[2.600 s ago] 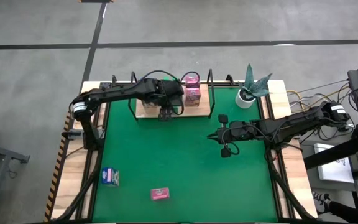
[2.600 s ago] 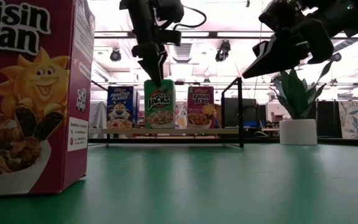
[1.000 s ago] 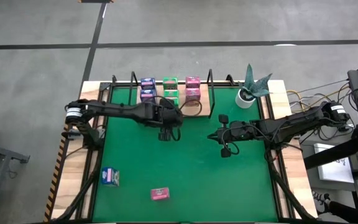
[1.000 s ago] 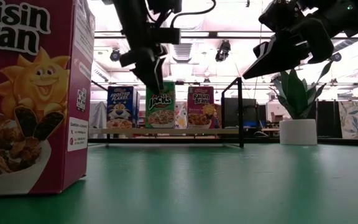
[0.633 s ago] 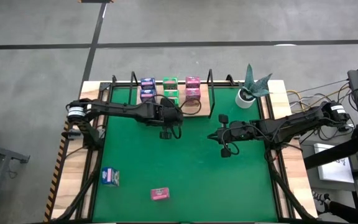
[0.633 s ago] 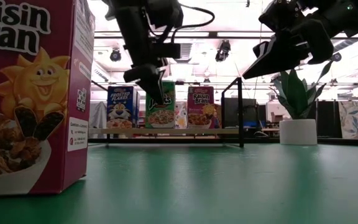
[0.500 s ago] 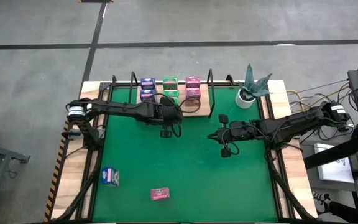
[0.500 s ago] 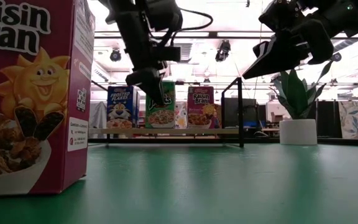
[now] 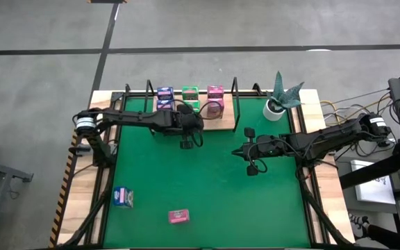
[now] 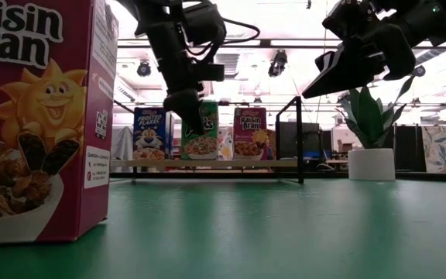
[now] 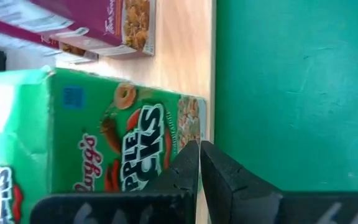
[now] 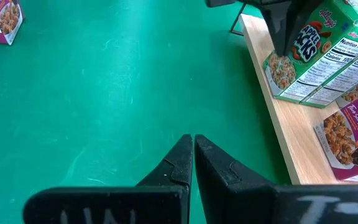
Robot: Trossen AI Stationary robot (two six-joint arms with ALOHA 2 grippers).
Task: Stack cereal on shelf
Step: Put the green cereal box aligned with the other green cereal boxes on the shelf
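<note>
The shelf (image 9: 222, 123) is a light-wood board with black rod uprights at the mat's far edge. Blue (image 9: 164, 97), green (image 9: 189, 96) and pink (image 9: 215, 101) cereal boxes stand upright on it. A blue box (image 9: 122, 197) and a pink box (image 9: 178, 217) lie on the green mat near its front. My left gripper (image 9: 185, 144) is shut and hangs just in front of the green box (image 11: 104, 143) at the shelf's front edge, touching nothing. My right gripper (image 9: 236, 151) is shut and waits above the mat's right half.
A white pot with a green plant (image 9: 275, 107) stands right of the shelf. In the low view the pink box (image 10: 37, 116) on the mat fills the left. The green mat (image 9: 207, 187) between the shelf and the loose boxes is bare.
My left gripper has shut with nothing between its fingers. It has drifted a little away from the shelf and sunk slightly in front of the green box. The boxes have not moved.
</note>
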